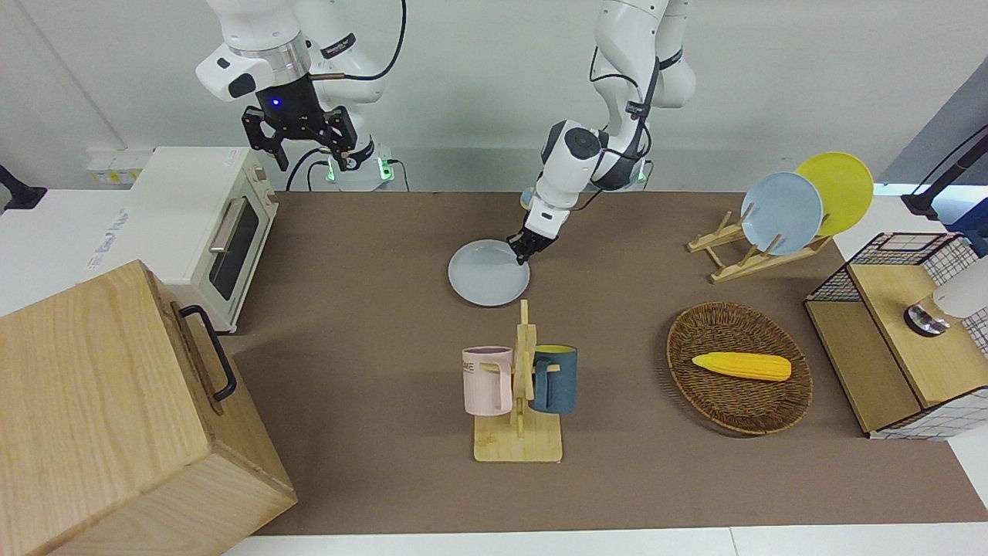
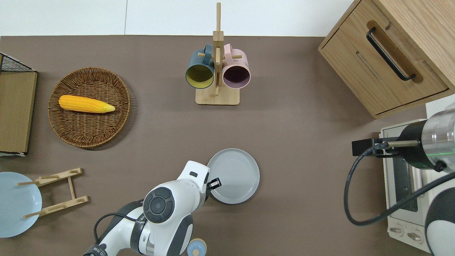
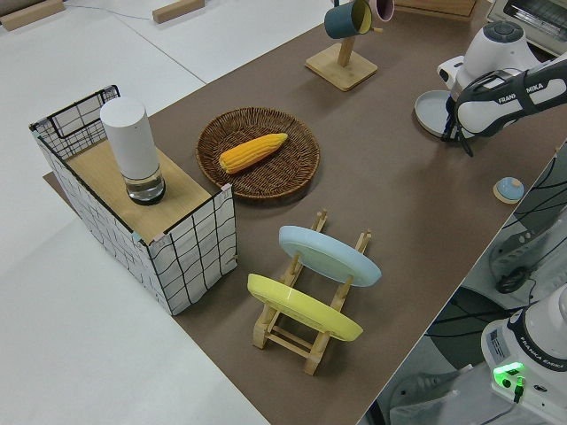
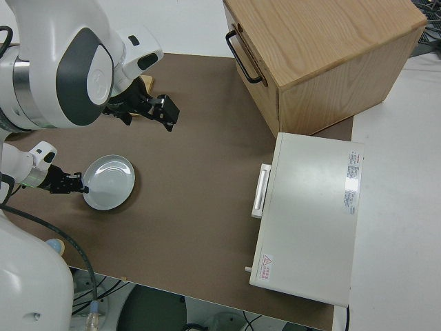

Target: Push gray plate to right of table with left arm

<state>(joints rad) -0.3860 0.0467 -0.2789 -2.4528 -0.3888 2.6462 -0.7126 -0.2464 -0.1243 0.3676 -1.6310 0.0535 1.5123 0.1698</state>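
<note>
The gray plate (image 1: pixel 488 272) lies flat on the brown table (image 1: pixel 370 232), near the middle and nearer to the robots than the mug rack. It also shows in the overhead view (image 2: pixel 233 176) and the right side view (image 4: pixel 109 182). My left gripper (image 1: pixel 521 251) is down at table height, shut, with its fingertips against the plate's rim on the side toward the left arm's end; the overhead view (image 2: pixel 214 184) shows this contact. The right arm is parked, and its gripper (image 1: pixel 309 158) is open.
A wooden mug rack (image 1: pixel 521 386) holds a pink and a dark blue mug. A wicker basket (image 1: pixel 739 378) holds corn. A plate rack (image 1: pixel 752 247) holds sky-blue and yellow plates. A toaster oven (image 1: pixel 208 224) and a wooden cabinet (image 1: pixel 116 417) stand at the right arm's end.
</note>
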